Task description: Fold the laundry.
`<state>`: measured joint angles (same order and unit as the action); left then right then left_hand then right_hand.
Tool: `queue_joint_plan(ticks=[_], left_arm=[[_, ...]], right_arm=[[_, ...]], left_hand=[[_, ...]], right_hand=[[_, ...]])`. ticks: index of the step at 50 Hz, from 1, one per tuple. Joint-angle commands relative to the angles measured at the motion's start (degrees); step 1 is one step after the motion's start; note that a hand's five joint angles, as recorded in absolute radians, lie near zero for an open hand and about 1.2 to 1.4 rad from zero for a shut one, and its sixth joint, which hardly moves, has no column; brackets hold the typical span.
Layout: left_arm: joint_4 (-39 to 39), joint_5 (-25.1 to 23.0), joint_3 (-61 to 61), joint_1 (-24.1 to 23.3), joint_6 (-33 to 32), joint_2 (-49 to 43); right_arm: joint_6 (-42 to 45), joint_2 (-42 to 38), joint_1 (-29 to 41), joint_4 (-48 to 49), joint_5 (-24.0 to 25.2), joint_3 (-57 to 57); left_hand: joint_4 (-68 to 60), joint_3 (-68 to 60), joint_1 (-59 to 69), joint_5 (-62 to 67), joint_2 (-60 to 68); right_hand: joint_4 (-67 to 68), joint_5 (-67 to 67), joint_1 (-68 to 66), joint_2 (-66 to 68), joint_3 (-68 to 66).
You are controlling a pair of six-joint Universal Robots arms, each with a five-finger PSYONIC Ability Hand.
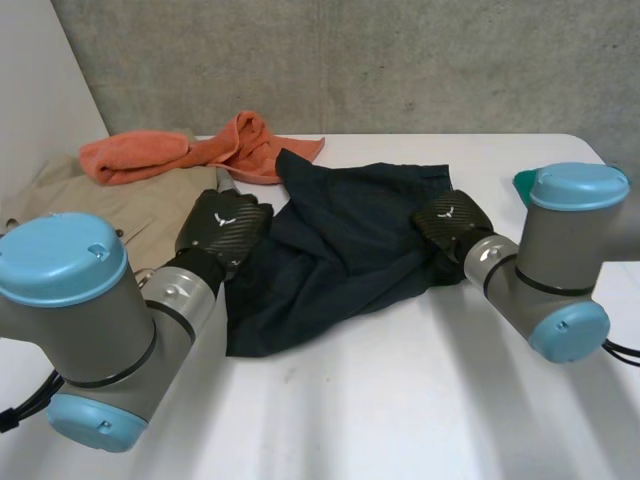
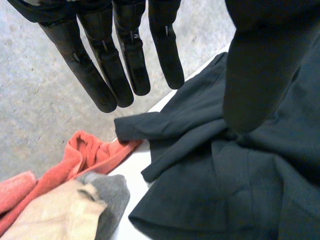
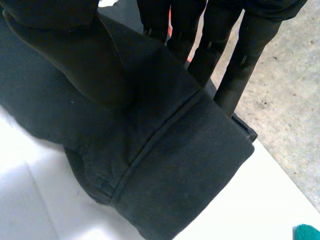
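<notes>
A dark navy garment [image 1: 340, 250] lies crumpled in the middle of the white table [image 1: 400, 400]. My left hand [image 1: 225, 225] hovers at its left edge, open. In the left wrist view its fingers [image 2: 125, 65] hang straight over the table's far edge, and the thumb [image 2: 260, 75] is above the dark garment [image 2: 210, 190], holding nothing. My right hand [image 1: 452, 222] is at the garment's right edge. In the right wrist view its thumb [image 3: 75, 55] presses on top of a hemmed fold [image 3: 185, 170] and its fingers [image 3: 235, 75] are behind it, pinching the cloth.
An orange towel [image 1: 190, 150] lies at the back left, touching the navy garment's far corner. A beige garment [image 1: 120, 210] with a grey piece [image 2: 110, 192] lies under my left arm. A teal item [image 1: 522, 183] sits by the right arm. A concrete wall stands behind the table.
</notes>
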<state>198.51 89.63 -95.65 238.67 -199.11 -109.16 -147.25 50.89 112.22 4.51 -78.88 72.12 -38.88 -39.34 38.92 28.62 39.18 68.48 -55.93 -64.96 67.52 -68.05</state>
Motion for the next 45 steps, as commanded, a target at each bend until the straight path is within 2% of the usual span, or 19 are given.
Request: queue_joint_plan(ticks=[1,9,17,19,21,22,24,26,30,33,40,45], left_arm=[[-3.8,0.4,2.6,-1.5,1.4,0.1],[-8.1,-1.5,5.5,-4.4,4.8,-2.6],[-11.8,-1.7,10.7,-8.1,5.2,-10.1],[-12.6,-0.6,13.5,-8.1,4.8,-12.8],[-13.3,0.7,15.7,-7.9,4.2,-14.5],[-14.2,2.3,17.8,-7.4,3.4,-16.2],[-15.2,4.2,20.3,-7.0,2.3,-18.0],[-16.2,7.1,24.3,-5.8,0.2,-21.0],[-18.8,9.9,30.8,-3.7,-2.8,-25.8],[-21.0,10.2,34.6,-2.8,-4.2,-27.9],[-26.8,8.1,42.1,-0.9,-5.3,-31.9],[-28.6,6.1,43.5,-0.6,-5.1,-32.4]], right_arm=[[-1.2,-4.0,1.4,-2.1,-1.0,-7.3],[-2.7,-10.4,3.1,-3.7,-4.7,-17.6],[-1.4,-19.8,3.7,-14.6,-10.9,-32.0],[-2.1,-20.2,3.8,-17.8,-12.1,-34.2],[-3.2,-19.3,3.9,-19.4,-12.4,-34.2],[-5.0,-17.8,3.8,-20.5,-12.4,-33.5],[-6.8,-15.9,3.6,-20.7,-12.1,-32.4],[-9.0,-12.9,3.3,-20.5,-11.0,-30.6],[-10.0,-8.0,2.7,-21.2,-10.1,-27.5],[-9.4,-5.2,2.1,-23.2,-9.7,-25.6],[-7.5,2.7,0.8,-31.6,-8.1,-18.9],[-2.9,7.5,-0.4,-33.7,-3.5,-12.0]], left_hand=[[-3.6,-3.2,3.6,3.9,3.3],[1.1,1.5,-1.1,-0.8,-1.4],[6.6,7.1,-6.7,-6.4,-6.9],[7.1,7.6,-7.2,-6.9,-7.4],[7.1,7.6,-7.2,-6.9,-7.4],[7.1,7.6,-7.2,-6.9,-7.4],[7.1,7.6,-7.2,-6.9,-7.4],[7.1,7.6,-7.2,-6.9,-7.4],[7.1,7.6,-7.2,-6.9,-7.4],[7.1,7.6,-7.2,-6.9,-7.4],[5.8,6.3,-5.8,-5.5,-6.1],[5.5,5.9,-5.5,-5.2,-5.8]], right_hand=[[11.5,-14.1,-15.0,12.5,-11.9],[11.5,-14.1,-15.0,12.5,-11.9],[11.5,-14.1,-15.0,12.5,-11.9],[-3.2,0.7,-0.3,-2.3,2.8],[-25.4,22.8,21.9,-24.4,25.0],[-42.7,40.1,39.1,-41.7,42.2],[-52.4,49.8,48.9,-51.4,52.0],[-56.6,54.1,53.1,-55.7,56.2],[-56.6,54.1,53.1,-55.7,56.2],[-56.3,53.7,52.8,-55.3,55.9],[-48.9,46.4,45.4,-48.0,48.5],[-39.5,36.9,36.0,-38.5,39.1]])
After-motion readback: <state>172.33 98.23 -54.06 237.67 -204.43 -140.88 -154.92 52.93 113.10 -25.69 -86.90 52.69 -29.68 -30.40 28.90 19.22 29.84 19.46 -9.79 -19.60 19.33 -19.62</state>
